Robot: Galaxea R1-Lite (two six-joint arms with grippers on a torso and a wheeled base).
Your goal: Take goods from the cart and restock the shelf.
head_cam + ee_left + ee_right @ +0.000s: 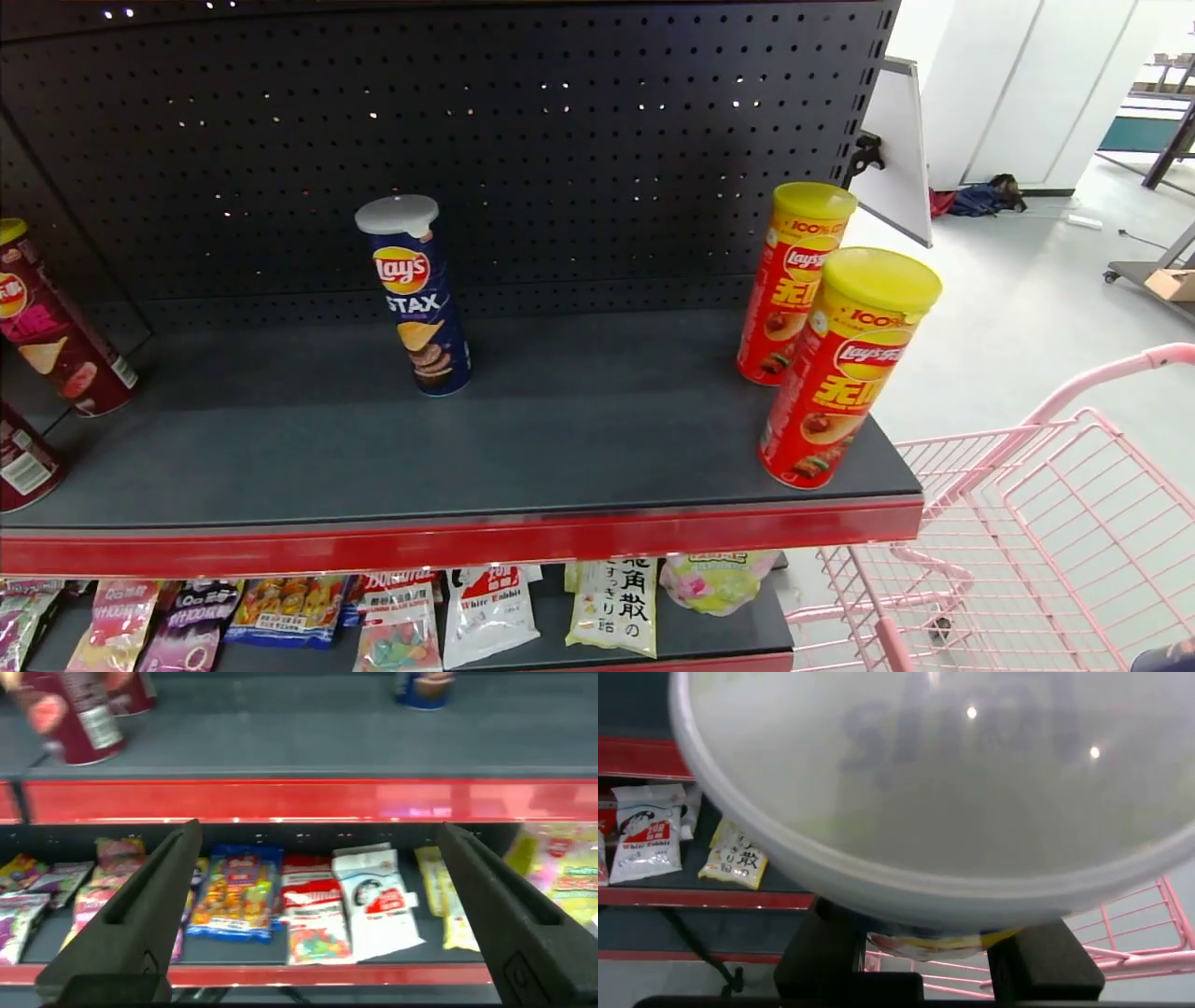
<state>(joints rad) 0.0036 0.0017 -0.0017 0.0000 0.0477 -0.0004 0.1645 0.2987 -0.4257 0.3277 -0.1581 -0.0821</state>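
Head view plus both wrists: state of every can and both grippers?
Blue can, upright on shelf, lid on.
Front red can, upright at shelf's right front corner, lid on.
Rear red can, upright, lid on.
Maroon can, upright at shelf's left end.
Left gripper, fingers open, holding nothing.
Right gripper, fingers shut on a lidded can.

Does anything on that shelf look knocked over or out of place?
Nothing is toppled or spilled. The nearer red can stands very near the front right corner of the shelf, close to the edge, which looks a little precarious.
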